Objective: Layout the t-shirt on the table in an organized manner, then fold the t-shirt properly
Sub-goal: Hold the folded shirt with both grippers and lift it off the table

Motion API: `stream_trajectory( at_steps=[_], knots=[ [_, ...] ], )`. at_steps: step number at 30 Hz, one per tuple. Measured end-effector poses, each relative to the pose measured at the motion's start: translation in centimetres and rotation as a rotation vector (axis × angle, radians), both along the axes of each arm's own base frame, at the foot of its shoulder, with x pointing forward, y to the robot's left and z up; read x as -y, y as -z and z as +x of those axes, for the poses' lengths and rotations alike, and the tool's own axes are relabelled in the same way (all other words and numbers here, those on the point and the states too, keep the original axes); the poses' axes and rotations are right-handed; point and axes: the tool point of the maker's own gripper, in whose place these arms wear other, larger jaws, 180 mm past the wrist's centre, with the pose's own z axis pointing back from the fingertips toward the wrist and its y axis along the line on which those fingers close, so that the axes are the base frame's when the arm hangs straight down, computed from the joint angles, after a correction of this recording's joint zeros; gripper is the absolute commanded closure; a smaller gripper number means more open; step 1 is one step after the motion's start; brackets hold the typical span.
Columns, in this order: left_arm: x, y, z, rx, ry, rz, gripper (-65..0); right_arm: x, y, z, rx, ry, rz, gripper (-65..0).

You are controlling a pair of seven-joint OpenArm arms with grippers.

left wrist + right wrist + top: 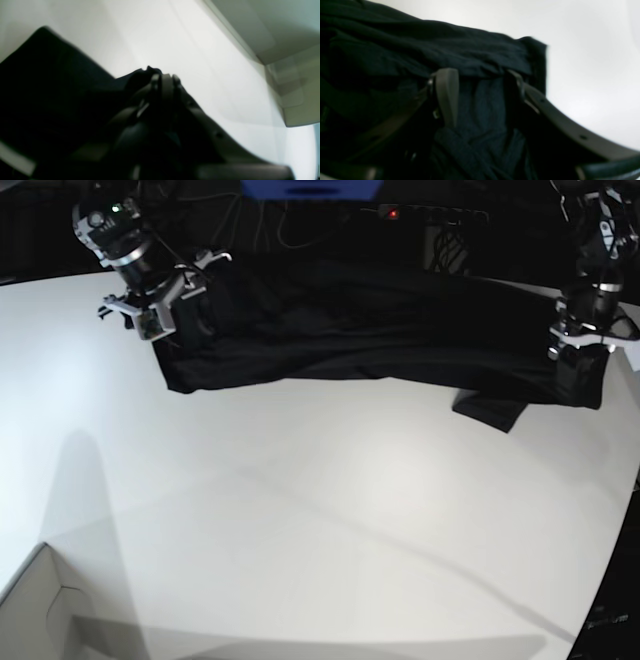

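The t-shirt point(370, 330) lies stretched across the far part of the table point(320, 510), bunched in long folds, one dark flap trailing toward the near side at the left arm's end. The left gripper point(165, 77) has its fingers pressed together on a pinch of the shirt's fabric. The right gripper point(480, 82) stands with its jaws spread apart, black fabric filling the gap between them. A pale box point(45, 605) sits at the table's near corner; its contents cannot be seen.
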Motion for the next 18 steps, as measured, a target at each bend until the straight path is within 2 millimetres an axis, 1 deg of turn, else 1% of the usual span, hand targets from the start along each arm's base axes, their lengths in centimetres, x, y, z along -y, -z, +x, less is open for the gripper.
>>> stream_trajectory(
  at_steps=[5, 9, 11, 13, 15, 16, 18],
  knots=[
    [0.0, 1.1, -1.6, -0.050, -0.002, -0.006, 0.0, -1.6, 0.0, 0.0, -0.002, -0.038, 0.023, -29.4],
    [0.0, 1.4, -1.9, -0.060, -0.004, -0.007, 0.0, -2.3, -0.1, 0.1, 0.003, -0.054, 0.034, -29.5],
    [0.0, 1.5, -2.0, -0.063, -0.004, -0.007, 0.0, -2.4, -0.5, 1.0, 0.025, -0.059, 0.034, -29.5],
    [-0.1, 1.6, -2.1, -0.067, -0.005, -0.007, 0.0, -2.3, -1.3, 2.3, 0.064, -0.056, 0.029, -29.9],
    [-0.1, 1.6, -2.1, -0.068, -0.005, -0.007, 0.0, -2.3, -2.0, 3.7, 0.100, -0.056, 0.031, -32.2],
    [-0.1, 1.6, -2.1, -0.067, -0.005, -0.008, 0.0, -2.2, -2.1, 4.4, 0.112, -0.059, 0.031, -33.6],
    [0.0, 1.6, -2.0, -0.067, -0.003, -0.008, 0.0, -1.8, -1.6, 5.5, 0.112, -0.085, 0.014, -36.0]
  ],
)
